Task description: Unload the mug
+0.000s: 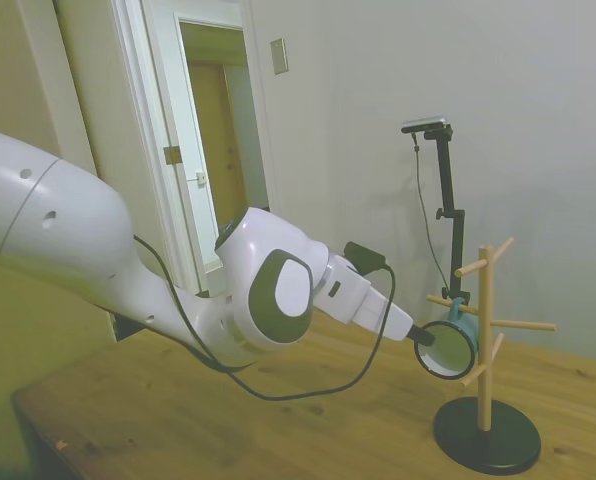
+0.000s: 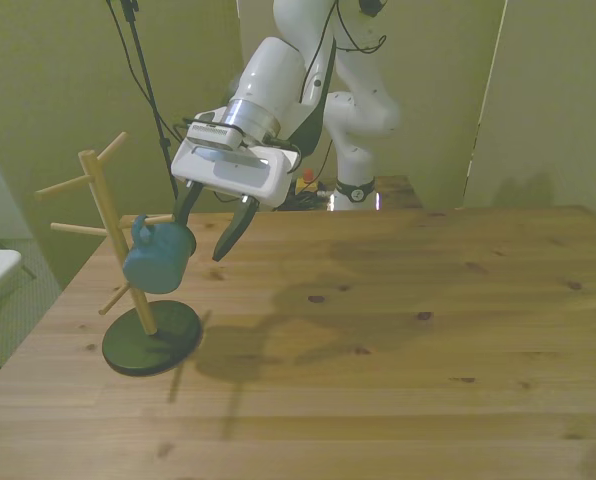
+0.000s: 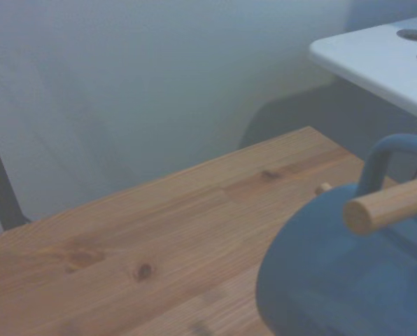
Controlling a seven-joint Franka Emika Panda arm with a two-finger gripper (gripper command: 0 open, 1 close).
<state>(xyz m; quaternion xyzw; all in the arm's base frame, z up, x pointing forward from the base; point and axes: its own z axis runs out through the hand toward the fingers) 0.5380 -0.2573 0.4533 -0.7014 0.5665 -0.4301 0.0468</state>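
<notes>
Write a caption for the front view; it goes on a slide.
Open end effector with one finger at the mouth of a teal mug hung by its handle on a wooden mug tree.

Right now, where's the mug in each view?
Side view: the mug hangs on the wooden rack at right, white mouth facing the gripper.
Front view: at left, on a rack peg, beside the open fingers.
Wrist view: blurred, filling one corner.
Shared landmark: the peg through its handle.

Pale wall (image 1: 458,70) behind wooden table (image 1: 178,410), white-framed open doorway (image 1: 213,120) beside it
</notes>
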